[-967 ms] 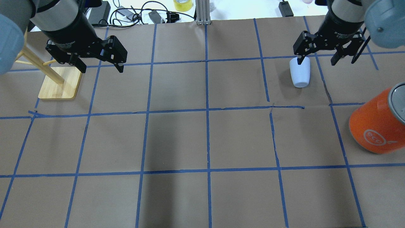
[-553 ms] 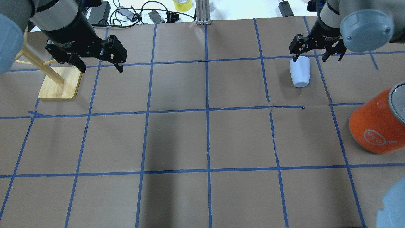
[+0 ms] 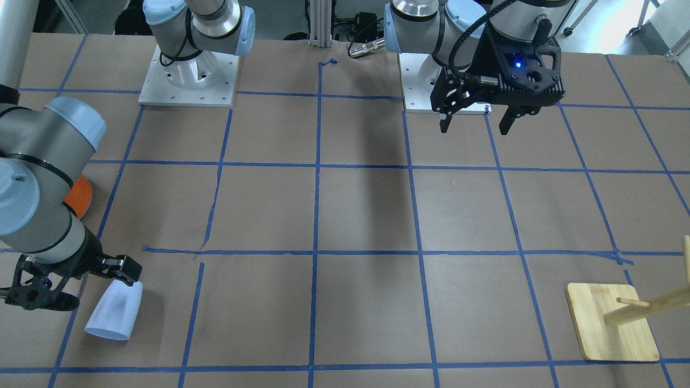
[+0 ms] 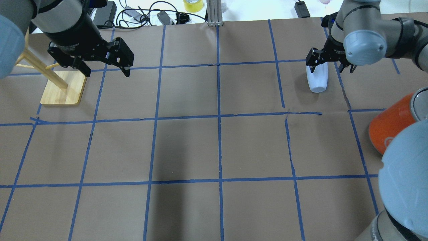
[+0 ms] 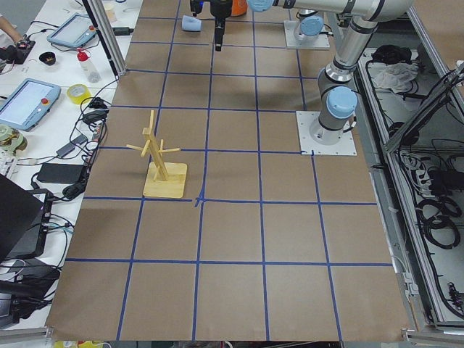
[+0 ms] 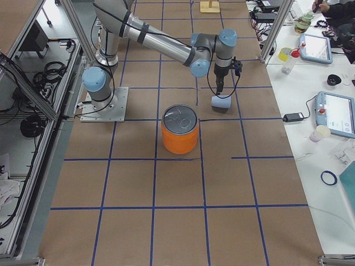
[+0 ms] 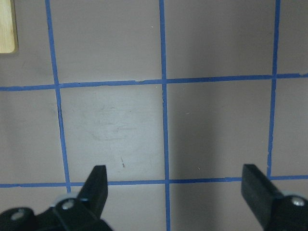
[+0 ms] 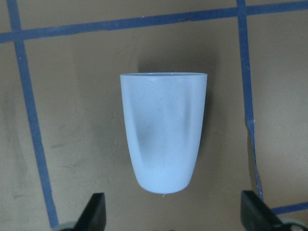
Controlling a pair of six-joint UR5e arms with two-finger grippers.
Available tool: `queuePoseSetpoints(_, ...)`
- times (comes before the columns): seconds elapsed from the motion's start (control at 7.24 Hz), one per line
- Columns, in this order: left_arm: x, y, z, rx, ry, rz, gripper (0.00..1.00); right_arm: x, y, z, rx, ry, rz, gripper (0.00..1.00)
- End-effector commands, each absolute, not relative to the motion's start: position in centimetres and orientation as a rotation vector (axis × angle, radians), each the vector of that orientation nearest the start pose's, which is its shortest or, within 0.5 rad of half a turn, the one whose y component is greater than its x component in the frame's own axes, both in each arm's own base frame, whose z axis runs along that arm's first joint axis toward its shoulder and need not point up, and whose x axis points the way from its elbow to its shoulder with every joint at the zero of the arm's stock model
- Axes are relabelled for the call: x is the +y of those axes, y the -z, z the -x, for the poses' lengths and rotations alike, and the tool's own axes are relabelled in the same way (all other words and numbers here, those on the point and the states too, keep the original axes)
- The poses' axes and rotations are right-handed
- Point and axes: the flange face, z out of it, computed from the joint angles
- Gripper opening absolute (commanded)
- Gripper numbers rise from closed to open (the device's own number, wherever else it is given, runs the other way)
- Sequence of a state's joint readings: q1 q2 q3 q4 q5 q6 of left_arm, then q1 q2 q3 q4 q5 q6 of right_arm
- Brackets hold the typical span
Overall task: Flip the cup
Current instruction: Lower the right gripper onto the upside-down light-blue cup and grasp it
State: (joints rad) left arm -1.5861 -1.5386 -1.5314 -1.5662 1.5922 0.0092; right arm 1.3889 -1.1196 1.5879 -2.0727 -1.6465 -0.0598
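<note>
The cup (image 4: 317, 79) lies on its side on the table (image 4: 217, 150), base close to the spread, empty right fingers (image 8: 96, 214), the left fingers (image 7: 98, 185) likewise spread far off; light, stiff and slick, it likely wants a pinch across its mid-wall.

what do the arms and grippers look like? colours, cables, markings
Left arm and right arm: grey tubes, pale blue joint caps, pale square base plates. Left gripper and right gripper: black, two blunt fingers each. Left wrist has a lit blue light and a black cable. White lettering on the left gripper, too small to read.
</note>
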Motion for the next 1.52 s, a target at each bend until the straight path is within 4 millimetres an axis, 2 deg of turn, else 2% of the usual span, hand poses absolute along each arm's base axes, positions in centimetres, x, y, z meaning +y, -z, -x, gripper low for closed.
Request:
queuePoseSetpoints(0.0,-48.2,-52.4,13.8,3.116,0.120,-0.037,1.00,-65.7,-23.3,-0.5,3.207,0.058,-0.219,1.00)
queuePoseSetpoints(0.55,-48.2,-52.4,13.8,3.116,0.120,-0.037,1.00,-67.2,-19.0,0.2,3.209,0.062,-0.227,1.00)
queuePoseSetpoints(0.69,-48.2,-52.4,13.9,3.116,0.120,-0.039,1.00,-67.3,-18.9,0.2,3.209,0.065,-0.230,1.00)
queuePoseSetpoints(0.83,-48.2,-52.4,13.8,3.115,0.120,-0.037,1.00,-67.6,-19.3,0.2,3.208,0.092,-0.230,0.95)
queuePoseSetpoints(1.11,-48.2,-52.4,13.8,3.115,0.120,-0.037,1.00,-67.5,-19.5,0.2,3.210,0.096,-0.211,0.23)
queuePoseSetpoints(1.24,-48.2,-52.4,13.8,3.116,0.120,-0.037,1.00,-67.5,-20.9,0.2,3.217,0.128,-0.154,0.00)
queuePoseSetpoints(1.38,-48.2,-52.4,13.8,3.116,0.120,-0.037,1.00,-67.2,-22.9,0.0,3.222,0.154,-0.044,0.00)
